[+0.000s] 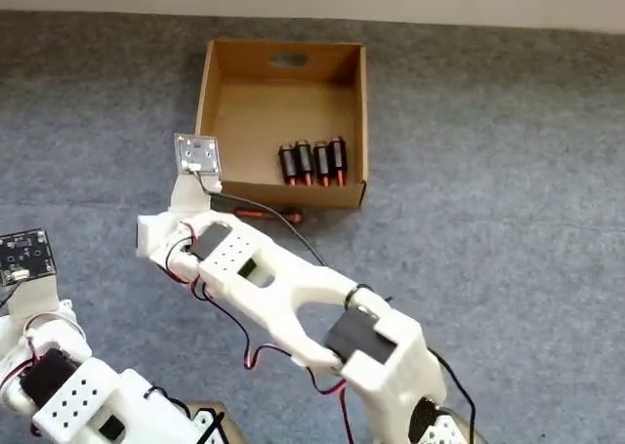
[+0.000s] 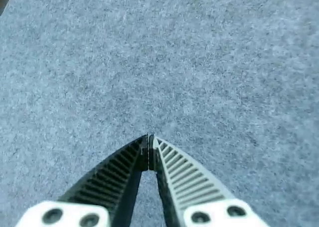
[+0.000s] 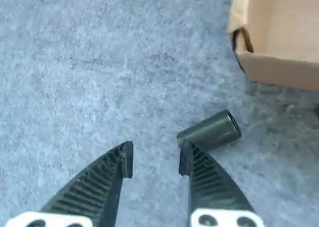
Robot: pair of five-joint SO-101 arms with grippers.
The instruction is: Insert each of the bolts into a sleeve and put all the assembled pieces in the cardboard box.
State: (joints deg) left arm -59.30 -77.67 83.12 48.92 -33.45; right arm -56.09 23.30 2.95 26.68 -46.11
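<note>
Carpet of grey colour is spread over the whole worktop [image 1: 508, 249]. An open brown cardboard box [image 1: 203, 102] is placed near the far edge of the worktop, about at its middle. Four assembled pieces [image 1: 313, 161], each a black sleeve with a red-orange bolt end, are laid side by side in the near right corner of the box, against its near wall.

The right gripper [image 3: 156, 152] is held low over the carpet, just outside the near left corner of the box. Its black ribbed fingers [image 3: 107, 179] are parted by a moderate gap, and nothing is held between them. A short black cylindrical sleeve [image 3: 209, 131] is lying on its side on the carpet, at the outer side of one fingertip and seemingly touching it. It is near the box but apart from it. In the high view a thin red-orange object [image 1: 256, 213], probably a loose bolt, is seen on the worktop just before the near wall of the box, towards its left corner.

The left gripper [image 2: 149, 143] is found over the carpet at the near left part of the worktop, well apart from the box. Its fingers are pressed together at the tips, and nothing is caught in them.
</note>
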